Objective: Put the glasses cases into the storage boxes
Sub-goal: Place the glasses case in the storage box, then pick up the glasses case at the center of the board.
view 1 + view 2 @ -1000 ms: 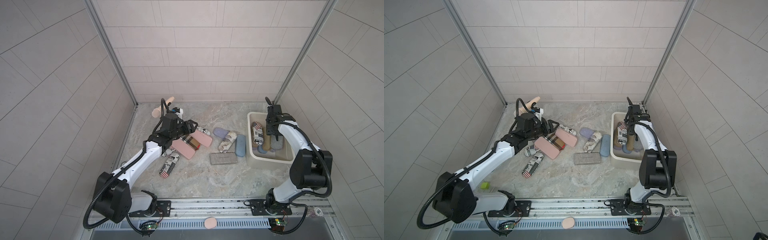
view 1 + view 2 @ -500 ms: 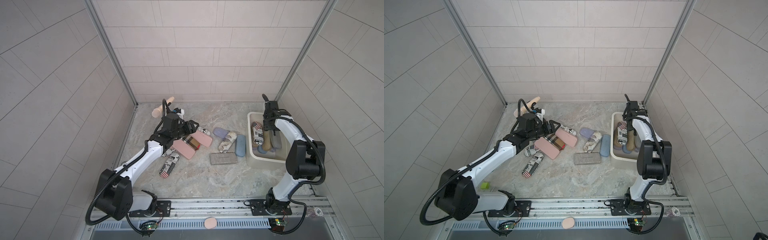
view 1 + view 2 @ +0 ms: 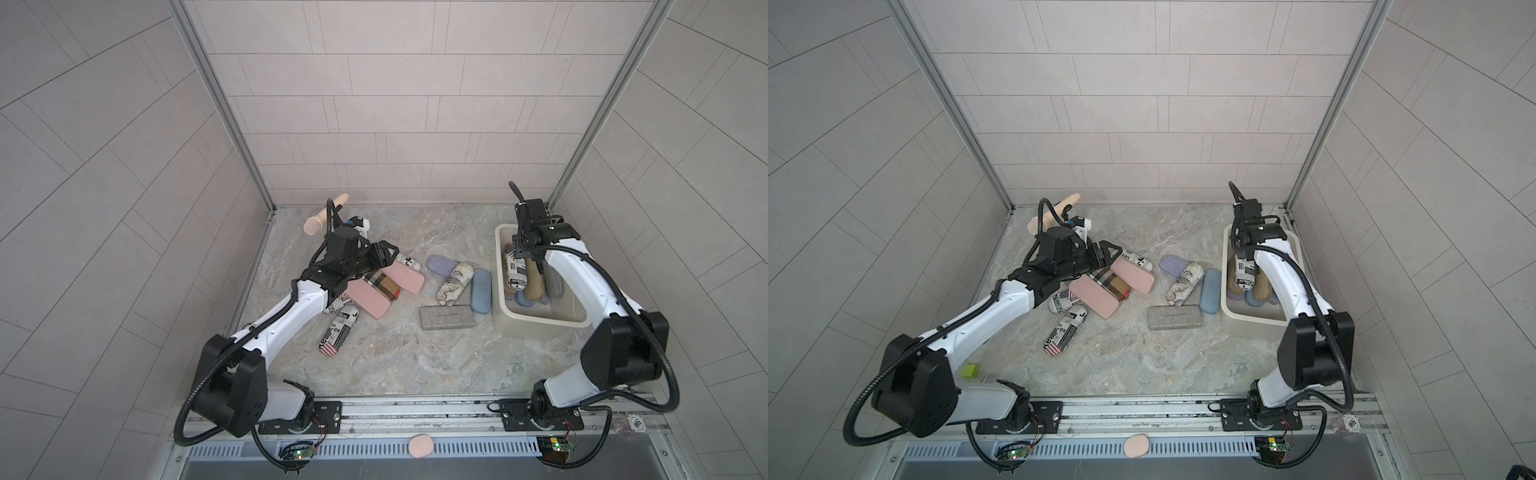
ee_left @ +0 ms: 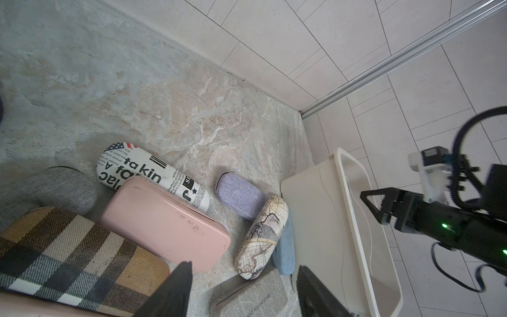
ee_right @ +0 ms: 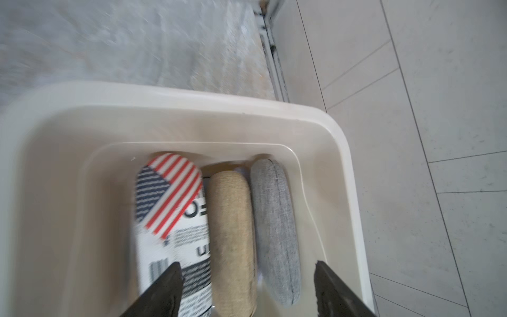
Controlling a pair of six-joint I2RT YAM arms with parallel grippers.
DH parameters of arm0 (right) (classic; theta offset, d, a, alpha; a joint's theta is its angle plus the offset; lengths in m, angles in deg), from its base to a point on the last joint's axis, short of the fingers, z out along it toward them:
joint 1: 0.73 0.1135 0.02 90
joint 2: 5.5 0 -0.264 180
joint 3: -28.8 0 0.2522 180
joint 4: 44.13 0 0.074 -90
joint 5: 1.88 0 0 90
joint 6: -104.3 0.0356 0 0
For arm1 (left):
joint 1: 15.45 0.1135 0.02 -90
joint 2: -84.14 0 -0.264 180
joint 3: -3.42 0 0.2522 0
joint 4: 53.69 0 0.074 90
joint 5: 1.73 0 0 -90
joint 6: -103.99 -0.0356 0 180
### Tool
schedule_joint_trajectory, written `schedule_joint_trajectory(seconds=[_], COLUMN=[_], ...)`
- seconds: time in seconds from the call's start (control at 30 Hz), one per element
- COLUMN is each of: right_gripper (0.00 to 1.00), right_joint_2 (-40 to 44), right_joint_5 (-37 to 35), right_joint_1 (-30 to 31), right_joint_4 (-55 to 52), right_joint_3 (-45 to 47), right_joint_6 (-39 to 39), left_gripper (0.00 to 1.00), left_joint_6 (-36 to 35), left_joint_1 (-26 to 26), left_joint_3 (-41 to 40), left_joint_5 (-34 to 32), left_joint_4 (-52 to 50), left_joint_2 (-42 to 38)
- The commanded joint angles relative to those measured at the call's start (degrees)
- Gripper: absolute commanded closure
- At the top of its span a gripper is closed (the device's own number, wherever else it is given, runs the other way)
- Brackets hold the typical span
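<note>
Empty-jawed right gripper (image 5: 247,264) hovers over the newsprint case (image 5: 170,219) in the tub (image 3: 538,327). Left gripper (image 4: 244,265), also released, hangs by a pink case (image 4: 164,223) left of the tub. Only the right has shifted.

The storage box (image 3: 540,329) is sitting by the table's (image 3: 395,365) right edge, several cases (image 3: 515,272) lying side by side in it. A heap of cases (image 3: 368,297) is lying toward the left edge; four more cases (image 3: 455,282) are lying between, just left of the box.
</note>
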Motion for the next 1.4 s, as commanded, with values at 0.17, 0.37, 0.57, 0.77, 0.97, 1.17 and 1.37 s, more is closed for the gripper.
schedule_joint_trajectory(seconds=[0.17, 0.37, 0.57, 0.77, 0.97, 1.17, 1.37], right_gripper=[0.27, 0.26, 0.22, 0.26, 0.26, 0.26, 0.28], right_joint_2=[12.3, 8.3, -4.0, -15.0, -20.3, -22.6, -22.4], right_joint_5=[3.5, 2.9, 4.2, 3.5, 1.8, 0.8, 1.3], right_joint_1=[20.4, 26.3, 33.2, 38.0, 41.6, 44.1, 47.1], right_joint_4=[5.7, 9.1, 10.6, 12.6, 13.7, 13.8, 12.4], right_joint_3=[12.2, 15.2, 11.9, 9.0, 8.8, 9.2, 10.9], right_joint_6=[13.3, 22.3, 23.3, 24.6, 25.3, 25.7, 26.0], left_gripper=[0.33, 0.33, 0.33, 0.33, 0.33, 0.33, 0.33], left_joint_6=[-1.0, -0.5, -0.9, -0.8, -0.9, -0.4, -0.3], left_joint_1=[-0.3, -0.3, -0.2, -0.2, -0.2, -0.2, -0.2], left_joint_3=[-0.3, -0.3, -0.5, -0.6, -0.8, -0.8, -0.9], left_joint_5=[-1.8, -2.0, -2.5, -2.5, -2.8, -2.1, -2.1], left_joint_4=[-0.5, -0.5, -0.5, -0.4, -0.2, 0.3, 0.5], left_joint_2=[-3.3, -4.3, -5.7, -6.3, -6.7, -6.3, -6.5])
